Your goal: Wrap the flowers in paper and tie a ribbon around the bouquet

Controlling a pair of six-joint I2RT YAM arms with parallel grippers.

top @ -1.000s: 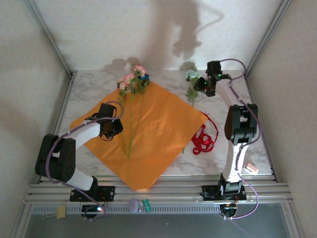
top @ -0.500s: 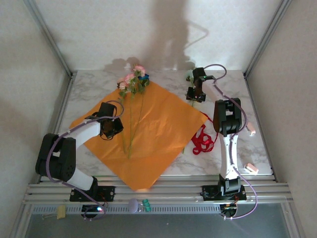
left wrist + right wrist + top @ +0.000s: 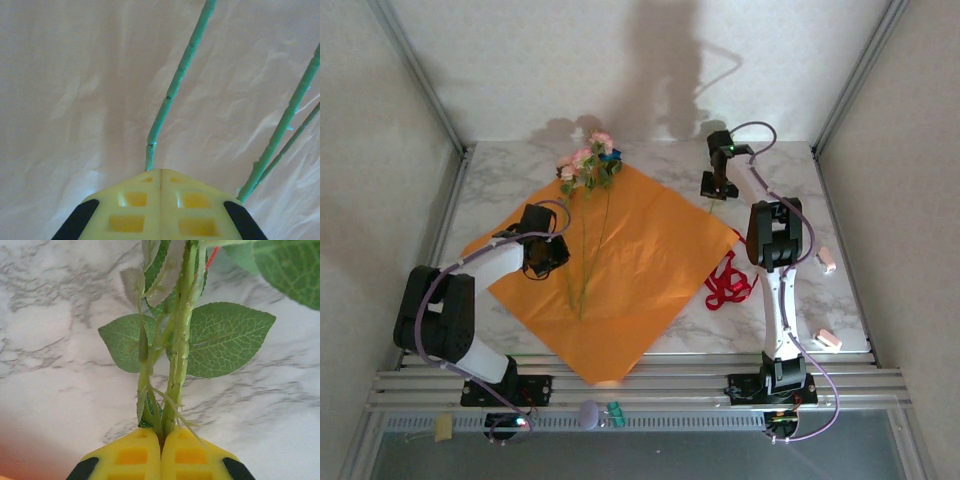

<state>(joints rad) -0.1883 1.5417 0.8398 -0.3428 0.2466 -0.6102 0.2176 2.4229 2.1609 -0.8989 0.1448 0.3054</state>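
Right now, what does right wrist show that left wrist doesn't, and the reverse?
Right wrist, not left wrist: marble table and a flower stem with broad leaves, pinched in the shut right gripper.
Left wrist, not right wrist: crinkled paper with three bare stems lying on it. The shut left gripper has one stem's end at its tips, grip unclear.
Both: yellow fingertips pressed together, green stems running away from the camera.
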